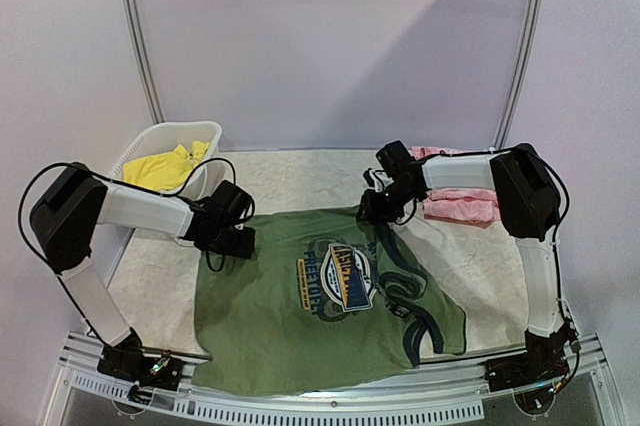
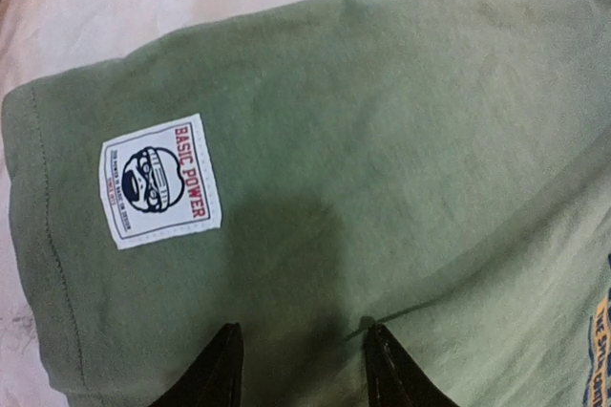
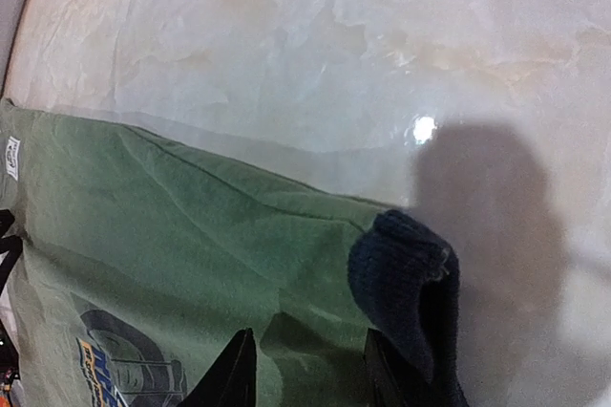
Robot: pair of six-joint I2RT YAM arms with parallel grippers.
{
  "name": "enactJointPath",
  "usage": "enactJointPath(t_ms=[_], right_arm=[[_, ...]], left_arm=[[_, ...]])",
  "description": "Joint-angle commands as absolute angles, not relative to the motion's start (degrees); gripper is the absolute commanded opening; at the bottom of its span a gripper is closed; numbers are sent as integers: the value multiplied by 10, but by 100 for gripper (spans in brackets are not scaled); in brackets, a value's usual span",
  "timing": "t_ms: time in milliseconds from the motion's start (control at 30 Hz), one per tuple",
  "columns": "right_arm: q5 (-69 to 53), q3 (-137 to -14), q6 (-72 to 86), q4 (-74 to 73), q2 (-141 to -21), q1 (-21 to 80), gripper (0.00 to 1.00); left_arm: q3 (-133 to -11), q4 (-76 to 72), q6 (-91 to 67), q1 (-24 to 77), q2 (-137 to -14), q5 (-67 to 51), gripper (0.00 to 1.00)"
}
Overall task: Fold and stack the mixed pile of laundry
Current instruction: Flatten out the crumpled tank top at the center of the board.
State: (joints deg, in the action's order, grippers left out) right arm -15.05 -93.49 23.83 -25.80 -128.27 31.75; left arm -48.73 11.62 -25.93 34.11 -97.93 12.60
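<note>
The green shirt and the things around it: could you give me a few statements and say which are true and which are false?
1. The green shirt lies spread out on the table. True.
2. The yellow garment lies on the table beside the shirt. False: it sits in the white basket at the far left.
3. A pink garment lies at the far right of the table. True.
4. The left hand holds the yellow garment. False: it is at the green shirt.
5. The shirt's white patch reads "BASIC POWER". True.
</note>
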Motion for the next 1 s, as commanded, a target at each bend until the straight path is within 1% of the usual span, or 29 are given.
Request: enactJointPath(t_ms=[0, 233, 333, 433, 533, 667, 767, 867, 967], right_arm=[[-155, -936, 245, -259, -1323, 288, 40], [-161, -956, 243, -266, -1336, 266, 39], [-162, -961, 239, -270, -1337, 265, 39], [-179, -954, 240, -262, -1323, 265, 39], [-193, -944, 239, -252, -1301, 265, 39], [-193, -930, 237, -255, -1271, 267, 41], [-189, -917, 236, -259, -1245, 268, 44], [-186, -899, 234, -260, -1222, 273, 48], [-176, -881, 226, -266, -1192, 282, 55]], left_arm=[[-534, 105, -242, 322, -1025, 105, 43], [-593, 120, -222, 308, -1074, 105, 43], [-603, 121, -218, 308, -1065, 99, 43], [-585, 76, -225, 318, -1039, 60, 44], [-572, 16, -239, 344, -1020, 38, 52], [-592, -39, -237, 387, -1023, 26, 61], [-626, -63, -238, 406, -1054, 16, 68], [-666, -88, -238, 415, -1104, 4, 78], [-704, -110, -240, 419, -1149, -12, 85]])
